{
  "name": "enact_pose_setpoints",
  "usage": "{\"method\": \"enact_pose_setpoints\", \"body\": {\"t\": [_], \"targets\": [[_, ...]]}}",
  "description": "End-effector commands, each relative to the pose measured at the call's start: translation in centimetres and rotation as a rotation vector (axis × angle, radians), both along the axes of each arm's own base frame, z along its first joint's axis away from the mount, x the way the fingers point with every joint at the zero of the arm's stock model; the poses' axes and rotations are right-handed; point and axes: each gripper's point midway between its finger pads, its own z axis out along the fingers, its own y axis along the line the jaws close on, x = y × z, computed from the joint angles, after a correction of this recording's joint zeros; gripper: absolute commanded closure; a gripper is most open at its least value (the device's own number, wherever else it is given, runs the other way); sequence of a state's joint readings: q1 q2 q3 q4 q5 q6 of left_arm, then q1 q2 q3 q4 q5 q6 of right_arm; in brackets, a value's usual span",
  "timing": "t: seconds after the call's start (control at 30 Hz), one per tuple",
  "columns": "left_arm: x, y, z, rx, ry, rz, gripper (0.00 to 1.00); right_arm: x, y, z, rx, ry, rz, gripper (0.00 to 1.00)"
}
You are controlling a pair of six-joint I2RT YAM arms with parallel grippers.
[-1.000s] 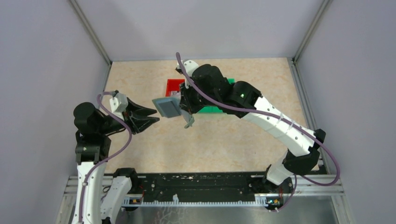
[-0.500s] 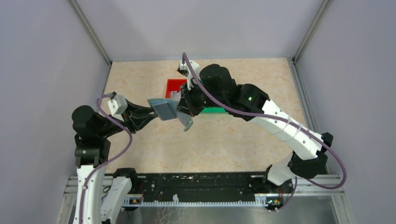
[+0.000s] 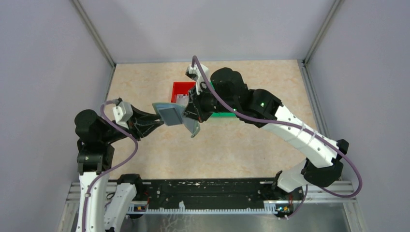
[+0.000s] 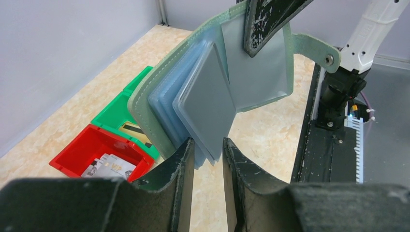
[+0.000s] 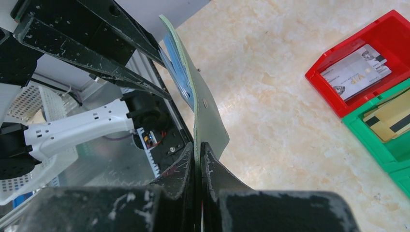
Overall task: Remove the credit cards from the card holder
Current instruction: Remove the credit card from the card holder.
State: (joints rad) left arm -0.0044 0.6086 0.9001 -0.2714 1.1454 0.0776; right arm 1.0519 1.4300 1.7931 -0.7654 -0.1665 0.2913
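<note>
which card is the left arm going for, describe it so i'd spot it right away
Find the grey-green card holder held open in the air by the right gripper. No credit card sticks out of its pale blue pockets; one pocket leaf has its lower corner by the fingers of the left gripper. That leaf is the frontmost layer, plain grey where the pockets behind are bluer.

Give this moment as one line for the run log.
phase: card extraction | right jaws: shut on card holder flap, held aloft | left jaws: part open at grey pocket leaf | red bin: pale card | green bin: gold card
</note>
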Motion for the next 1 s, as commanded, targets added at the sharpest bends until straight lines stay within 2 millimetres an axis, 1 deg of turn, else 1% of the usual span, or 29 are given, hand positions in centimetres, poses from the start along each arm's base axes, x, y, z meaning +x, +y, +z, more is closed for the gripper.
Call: {"method": "enact_pose_setpoints", "body": {"t": [0.0, 0.17, 0.53, 0.73, 0.97], "targets": [[-0.5, 0.1, 0.4, 0.038, -0.071, -0.008, 0.68, -1.0, -0.2, 4.1, 0.127, -0.067, 0.028, 1.0], [0.3, 0.7, 0.3, 0.048, -0.096, 0.061, 0.73, -1.1, -0.3, 4.2, 0.129, -0.068, 0.028, 1.0], [1.2, 1.4, 1.0, 0.025, -0.111, 0.15, 0.78, -1.4, -0.1, 4.6, 0.144, -0.065, 0.046, 1.0], [1.5, 1.6, 1.2, 0.004, -0.105, 0.176, 0.77, -1.5, 0.1, 4.7, 0.154, -0.057, 0.054, 1.0], [0.9, 1.0, 1.1, -0.018, -0.062, 0.129, 0.67, -1.8, 0.3, 5.0, 0.168, -0.05, 0.069, 1.0]]}}
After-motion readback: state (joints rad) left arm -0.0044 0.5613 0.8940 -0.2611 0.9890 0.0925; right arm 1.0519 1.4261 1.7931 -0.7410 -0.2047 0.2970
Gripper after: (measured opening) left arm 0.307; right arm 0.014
